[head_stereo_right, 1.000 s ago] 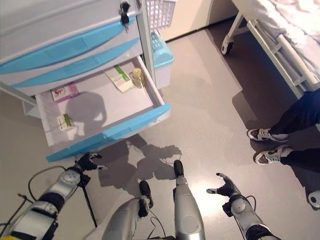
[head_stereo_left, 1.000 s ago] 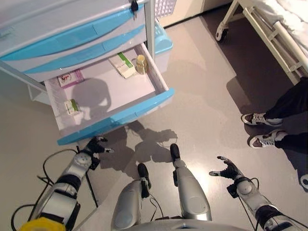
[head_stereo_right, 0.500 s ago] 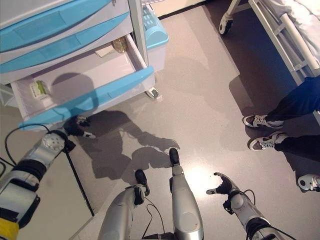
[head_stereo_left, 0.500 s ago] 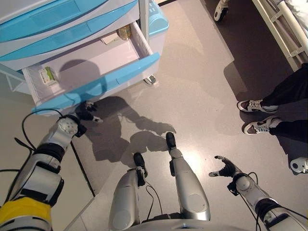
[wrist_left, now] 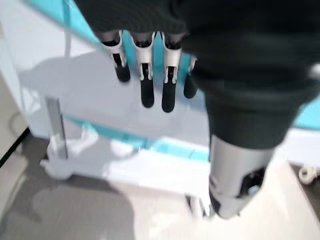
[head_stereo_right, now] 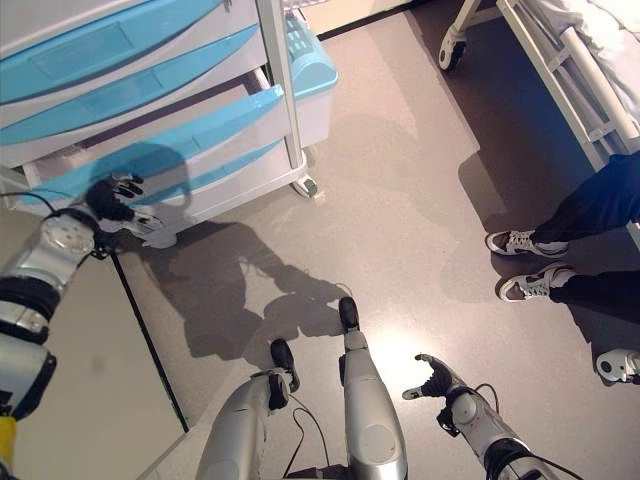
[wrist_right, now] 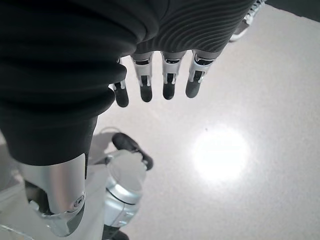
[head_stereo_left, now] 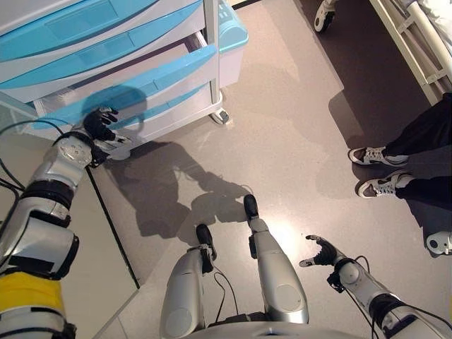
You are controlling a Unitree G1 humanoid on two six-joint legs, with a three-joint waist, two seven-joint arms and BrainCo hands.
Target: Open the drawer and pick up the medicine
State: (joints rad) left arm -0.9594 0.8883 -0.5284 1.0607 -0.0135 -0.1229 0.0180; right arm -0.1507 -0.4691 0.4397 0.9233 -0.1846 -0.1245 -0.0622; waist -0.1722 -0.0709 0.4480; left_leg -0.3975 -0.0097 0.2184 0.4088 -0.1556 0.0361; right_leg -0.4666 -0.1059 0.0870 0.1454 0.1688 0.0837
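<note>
Left hand [head_stereo_left: 99, 123] raised, fingers straight, against smooth blue drawer [head_stereo_left: 134, 88] front of white cart [head_stereo_left: 212, 56]. Right hand [head_stereo_left: 321, 252] low, fingers relaxed, over glossy grey floor [head_stereo_left: 296, 141].

Left arm [head_stereo_left: 42, 212]: silver-grey shells split by black bands; yellow segment [head_stereo_left: 27, 300] at the upper end; round silver cap at the wrist. Right arm [head_stereo_left: 367, 300]: same silver-grey shells, black joint at the wrist. Left hand [head_stereo_left: 99, 121]: dark ribbed cover [wrist_left: 240, 75] over back and wrist; fingers [wrist_left: 145, 75] silver with matte black tips, in a row; thumb [wrist_left: 235, 185] a thick silver cylinder with a dark recess in its end. Right hand [head_stereo_left: 319, 252]: same build; ribbed black cover [wrist_right: 60, 75]; silver fingers [wrist_right: 167, 80] with black tips; silver thumb [wrist_right: 55, 195] with a small round fastener near its end.
</note>
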